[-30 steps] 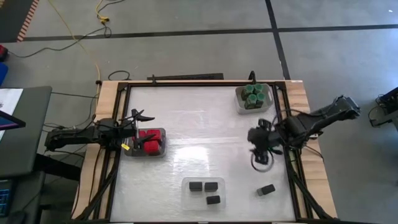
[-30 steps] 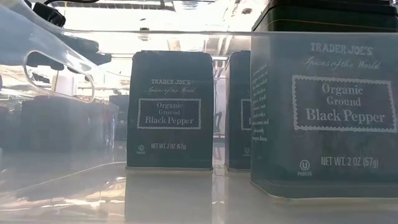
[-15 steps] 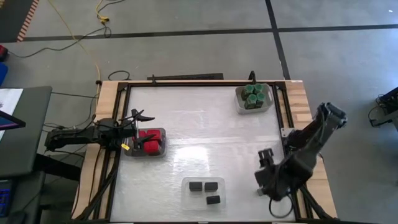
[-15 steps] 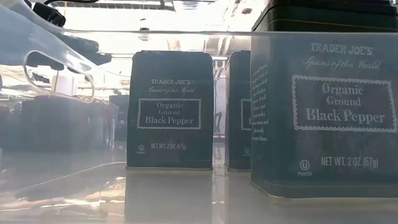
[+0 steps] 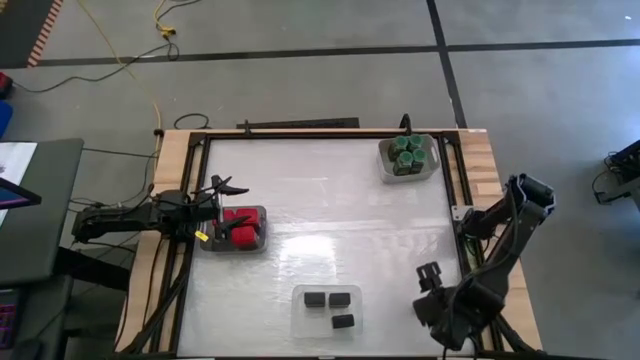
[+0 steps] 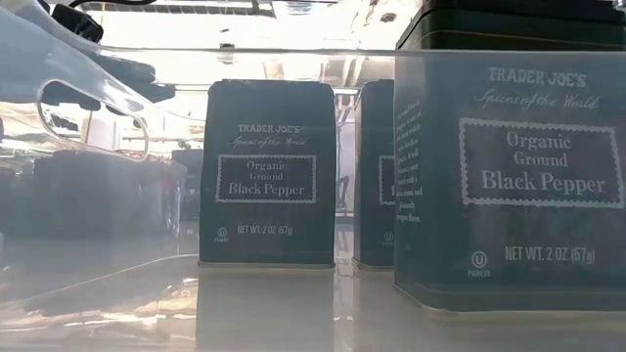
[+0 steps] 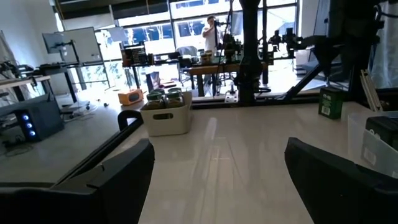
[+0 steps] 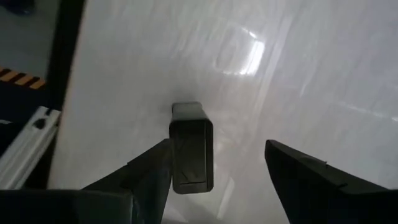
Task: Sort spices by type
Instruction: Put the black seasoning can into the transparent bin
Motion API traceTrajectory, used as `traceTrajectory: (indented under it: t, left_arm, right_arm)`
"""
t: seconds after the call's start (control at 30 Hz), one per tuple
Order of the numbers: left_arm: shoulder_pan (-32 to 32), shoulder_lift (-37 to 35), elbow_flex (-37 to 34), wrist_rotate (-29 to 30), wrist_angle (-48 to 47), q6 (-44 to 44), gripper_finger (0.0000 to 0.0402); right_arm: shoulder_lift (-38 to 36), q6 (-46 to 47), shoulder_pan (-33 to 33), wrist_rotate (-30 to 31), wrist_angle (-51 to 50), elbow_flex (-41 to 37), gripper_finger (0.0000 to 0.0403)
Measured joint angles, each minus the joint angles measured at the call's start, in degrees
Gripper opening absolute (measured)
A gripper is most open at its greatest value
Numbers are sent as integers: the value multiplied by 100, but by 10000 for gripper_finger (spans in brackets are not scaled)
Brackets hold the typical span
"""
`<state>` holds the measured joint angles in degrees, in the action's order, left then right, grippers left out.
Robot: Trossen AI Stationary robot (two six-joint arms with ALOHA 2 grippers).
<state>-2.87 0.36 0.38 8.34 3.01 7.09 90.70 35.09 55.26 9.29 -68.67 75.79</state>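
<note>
Over by the bench's [image 5: 300, 210] right front corner, my right gripper [image 8: 214, 165] hangs open above the last stray black box [image 8: 190, 146], empty-handed. I'd centre the fingers on its narrow sides before closing, since one finger already crowds it. A second ago the arm was further back. Left gripper [image 7: 214, 168] waits open beside the red blocks [image 5: 241, 227].

- Table [image 5: 330, 200]: white top, wooden edges, centre of frame.
- Left gripper [image 5: 222, 186]: centre left, fingers spread, just beside a grey tray [image 5: 234, 245] holding red blocks [image 5: 240, 227].
- Right gripper [image 5: 432, 295]: lower right, near the table edge.
- Green-lidded jars [image 5: 407, 153]: in a tray [image 5: 385, 168], upper right.
- Black boxes [image 5: 330, 305]: three in a clear tray [image 5: 298, 315], lower centre.
</note>
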Motion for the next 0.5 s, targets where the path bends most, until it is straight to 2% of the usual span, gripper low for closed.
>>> traceTrajectory:
  t: [0.5]
  left_arm:
    - [2,0,0,0,-2,0,347]
  right_arm:
    - [50,842,428,-23,810,-1033,281]
